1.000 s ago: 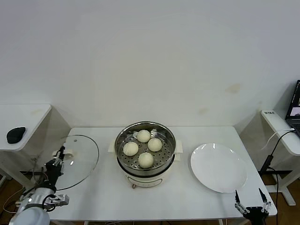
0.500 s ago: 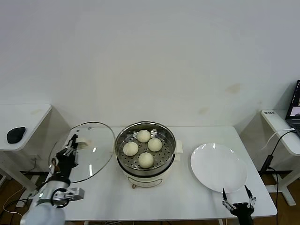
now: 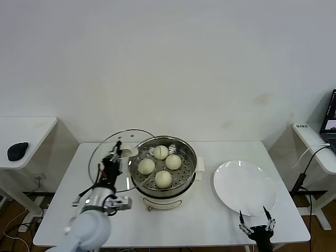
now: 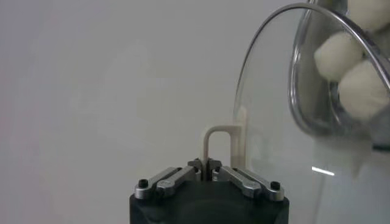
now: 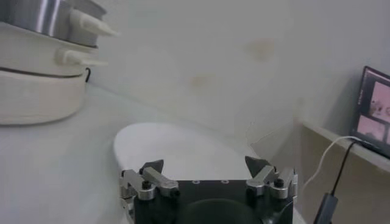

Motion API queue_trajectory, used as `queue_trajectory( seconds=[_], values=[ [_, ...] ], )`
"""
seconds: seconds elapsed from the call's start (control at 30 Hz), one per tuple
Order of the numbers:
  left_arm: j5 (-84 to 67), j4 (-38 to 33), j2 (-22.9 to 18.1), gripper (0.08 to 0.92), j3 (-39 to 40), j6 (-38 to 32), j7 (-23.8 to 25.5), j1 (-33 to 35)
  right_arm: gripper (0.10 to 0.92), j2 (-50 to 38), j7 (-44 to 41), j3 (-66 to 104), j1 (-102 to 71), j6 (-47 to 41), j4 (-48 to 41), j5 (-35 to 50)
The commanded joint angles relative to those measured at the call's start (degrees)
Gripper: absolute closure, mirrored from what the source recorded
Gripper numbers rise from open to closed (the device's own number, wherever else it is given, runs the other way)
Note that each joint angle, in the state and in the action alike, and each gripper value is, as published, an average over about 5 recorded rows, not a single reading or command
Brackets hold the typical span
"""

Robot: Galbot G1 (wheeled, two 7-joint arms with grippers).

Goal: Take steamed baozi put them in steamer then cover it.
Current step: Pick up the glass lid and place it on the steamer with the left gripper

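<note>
While your left gripper (image 3: 116, 152) carries the cover (image 3: 113, 157), note what surrounds it. To its right, and touching the glass edge as far as the head view shows, is the steamer (image 3: 163, 173), a shiny steel pot on a cream-white base. Beyond the steamer, well apart from this gripper, lies a flat white plate (image 3: 244, 187). Nothing lies between the gripper and the pot except the glass it holds.

Item, left gripper: jaws closed tight on the cover's cream-white handle (image 4: 214, 149), seen clearly in the left wrist view (image 4: 205, 165). The cover is held roughly level, its metal rim overlapping the steamer's left rim; it is not seated on the pot.

Item, steamed baozi (image 3: 163, 179): four cream-white buns on the perforated tray inside the steamer, just right of your left gripper. Some of them show through the glass in the left wrist view (image 4: 341, 58).

Item, right gripper (image 3: 254, 220): low at the near table edge, just in front of the plate's near rim, jaws spread wide and empty. Its wrist view (image 5: 207, 167) shows the plate (image 5: 183, 149) directly ahead and the steamer base (image 5: 36, 85) farther off.

Item, surface: white table (image 3: 105, 220), plain white wall behind. A side desk beyond your left gripper bears a dark object (image 3: 18, 150); a monitor edge (image 3: 331, 122) and cable (image 3: 307, 168) are past the right gripper.
</note>
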Motion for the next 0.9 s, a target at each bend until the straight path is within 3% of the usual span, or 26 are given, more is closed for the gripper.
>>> queue_trajectory(
  seconds=[0.03,0.57,0.9],
  values=[
    [18.99,5.97,-8.46,0.868,14.25,3.84,14.37,-12.32,0.203,0.57,0.6,-1.27,0.27,-0.32,-0.47,-2.21],
    [20.34,13.92,-16.89,0.868,15.89,3.75,13.02,-14.35,0.203,0.93,0.51,-0.99,-0.21,0.62,-1.71,-2.73],
    [20.06,17.67,-19.15,0.868,15.94,3.68,12.28,-15.4,0.203,0.52,0.56,-0.77,-0.69,1.17,-1.95,-1.89]
  ],
)
